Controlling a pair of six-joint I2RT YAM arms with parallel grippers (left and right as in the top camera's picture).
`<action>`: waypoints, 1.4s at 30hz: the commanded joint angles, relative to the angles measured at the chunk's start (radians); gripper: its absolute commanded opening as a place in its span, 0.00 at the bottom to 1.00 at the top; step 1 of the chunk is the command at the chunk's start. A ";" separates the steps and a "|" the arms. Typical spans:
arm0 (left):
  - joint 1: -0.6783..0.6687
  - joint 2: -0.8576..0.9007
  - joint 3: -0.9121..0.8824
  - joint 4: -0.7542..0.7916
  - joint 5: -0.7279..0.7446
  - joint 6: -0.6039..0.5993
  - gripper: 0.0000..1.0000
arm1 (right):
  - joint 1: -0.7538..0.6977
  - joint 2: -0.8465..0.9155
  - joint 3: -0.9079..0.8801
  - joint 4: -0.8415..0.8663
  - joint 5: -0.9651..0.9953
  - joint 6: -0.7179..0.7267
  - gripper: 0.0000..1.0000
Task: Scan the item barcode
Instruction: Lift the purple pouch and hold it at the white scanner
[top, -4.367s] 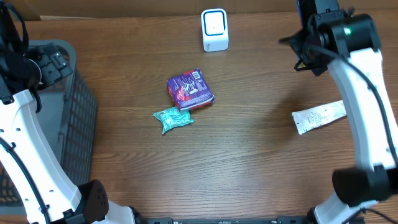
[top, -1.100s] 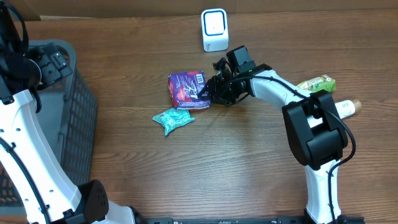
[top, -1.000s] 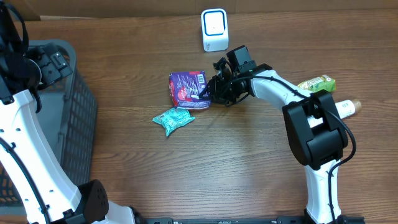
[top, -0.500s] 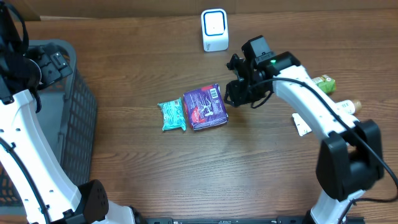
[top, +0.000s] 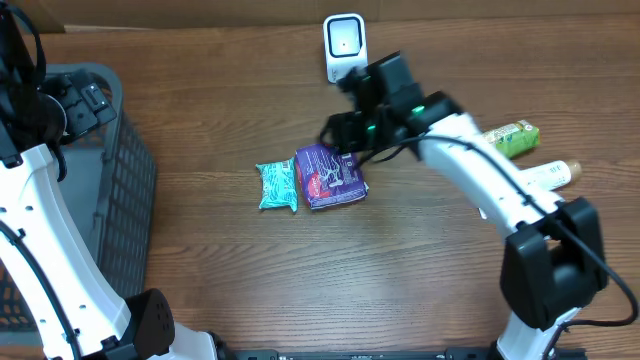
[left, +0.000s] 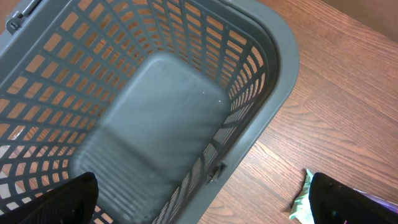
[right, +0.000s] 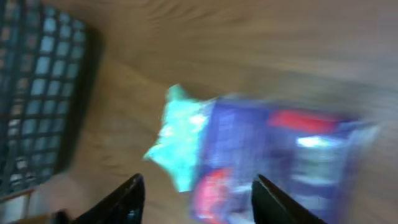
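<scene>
Purple packet (top: 331, 177) beside teal pouch (top: 277, 186) (edges touching)

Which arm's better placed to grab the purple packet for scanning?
Right. The right gripper hangs open just over the purple packet, near the scanner; the left gripper is away over the basket.

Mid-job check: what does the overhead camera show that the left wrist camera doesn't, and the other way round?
Overhead only: the white scanner at the back of the table, the right gripper by the purple packet, and a green pack and a pale bottle off to the side. Left wrist only: the inside of the grey basket, whose floor is bare. Both: the basket, and the teal packet lying on the wooden table.
</scene>
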 joint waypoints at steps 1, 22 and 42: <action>0.003 0.007 -0.002 0.002 -0.006 0.011 1.00 | 0.090 0.049 0.009 -0.009 0.031 0.159 0.47; 0.003 0.007 -0.002 0.002 -0.006 0.011 0.99 | 0.129 0.168 0.009 -0.303 0.439 0.321 0.04; 0.003 0.007 -0.002 0.002 -0.006 0.011 1.00 | -0.167 -0.041 -0.037 -0.247 0.092 0.085 0.89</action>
